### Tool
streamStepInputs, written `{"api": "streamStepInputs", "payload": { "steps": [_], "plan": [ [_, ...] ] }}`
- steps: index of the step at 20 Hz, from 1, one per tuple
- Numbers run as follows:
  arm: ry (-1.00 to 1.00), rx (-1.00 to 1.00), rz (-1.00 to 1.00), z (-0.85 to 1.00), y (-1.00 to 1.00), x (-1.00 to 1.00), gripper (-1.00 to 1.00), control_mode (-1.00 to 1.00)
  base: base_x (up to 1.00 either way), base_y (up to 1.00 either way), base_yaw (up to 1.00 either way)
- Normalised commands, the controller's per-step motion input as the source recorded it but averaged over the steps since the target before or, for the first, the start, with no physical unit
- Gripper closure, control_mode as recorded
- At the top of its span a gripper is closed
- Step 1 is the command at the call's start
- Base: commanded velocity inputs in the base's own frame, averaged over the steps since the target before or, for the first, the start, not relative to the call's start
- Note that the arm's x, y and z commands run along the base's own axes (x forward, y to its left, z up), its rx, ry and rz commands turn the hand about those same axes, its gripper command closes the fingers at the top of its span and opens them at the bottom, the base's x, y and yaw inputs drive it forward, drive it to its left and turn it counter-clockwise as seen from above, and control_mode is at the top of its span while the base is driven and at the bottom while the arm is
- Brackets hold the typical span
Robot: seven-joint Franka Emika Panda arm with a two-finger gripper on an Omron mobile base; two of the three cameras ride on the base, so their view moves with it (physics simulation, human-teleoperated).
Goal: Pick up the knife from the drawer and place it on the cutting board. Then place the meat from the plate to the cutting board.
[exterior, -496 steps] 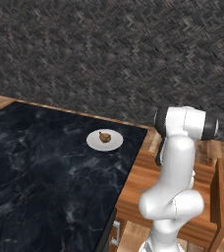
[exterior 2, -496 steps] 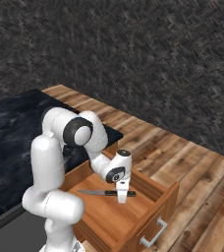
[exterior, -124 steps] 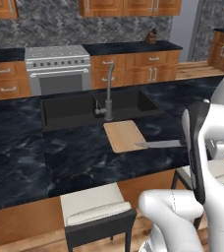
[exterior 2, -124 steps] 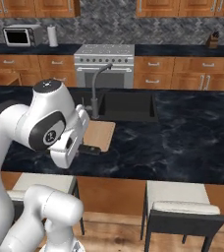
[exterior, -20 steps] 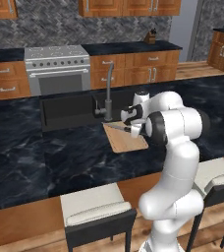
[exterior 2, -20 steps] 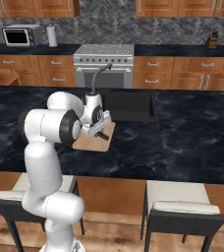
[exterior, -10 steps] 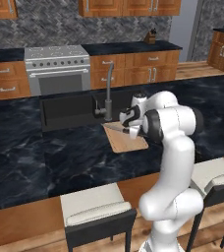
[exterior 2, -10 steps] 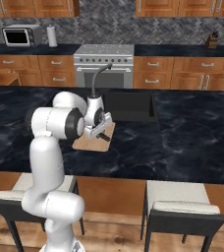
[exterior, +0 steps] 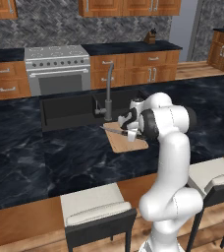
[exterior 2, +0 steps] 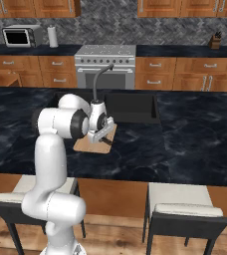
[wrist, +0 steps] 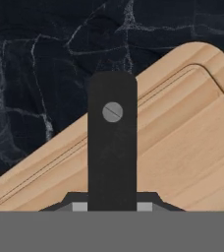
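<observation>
I am holding the two-finger claw (exterior: pixel 131 132) low over the small light tan wooden cutting board (exterior: pixel 127 142) near the middle of the left base frame, on the black marbled desk (exterior: pixel 45 157). It is clamping the slim knife (wrist: pixel 112 147) by its dark handle. In the hand view that handle is standing upright at centre, over the board's straight edge.
</observation>
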Motion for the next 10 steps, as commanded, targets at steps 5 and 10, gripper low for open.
{"api": "streamStepInputs", "payload": {
  "steps": [5,10],
  "plan": [
    [0.0,0.0,0.0,-0.35,0.0,0.28,1.0,-1.0,0.0,0.0,0.0],
    [0.0,0.02,0.0,-0.33,0.0,0.23,-1.0,-1.0,0.0,0.0,0.0]
  ]
}}
